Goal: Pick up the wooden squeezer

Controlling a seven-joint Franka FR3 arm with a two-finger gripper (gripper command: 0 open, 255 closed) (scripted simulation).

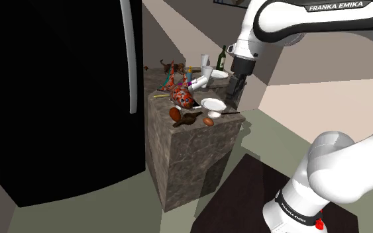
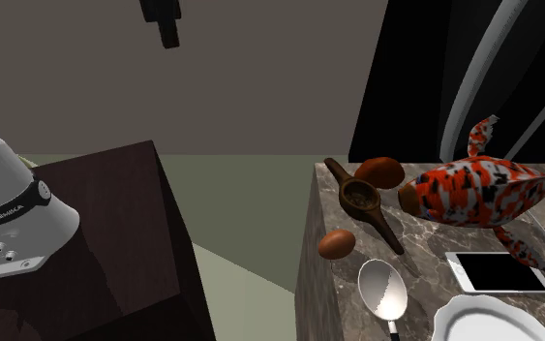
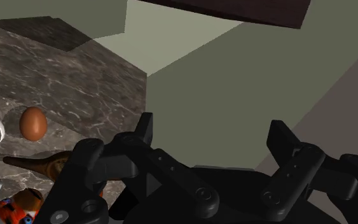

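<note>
dark brown wooden squeezer (image 2: 362, 199) lies flat on the marble counter (image 2: 421, 238) near its edge, between a brown egg (image 2: 336, 243) and an orange koi figure (image 2: 464, 194); a spoon (image 2: 381, 289) sits near the egg. black gripper (image 3: 212, 137) hangs above the counter edge, fingers apart with just floor between them, well clear of the squeezer.

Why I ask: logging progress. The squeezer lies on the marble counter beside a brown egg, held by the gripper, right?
Not held: the wrist view shows the gripper open and empty, apart from the squeezer lying on the marble counter beside the brown egg.
</note>
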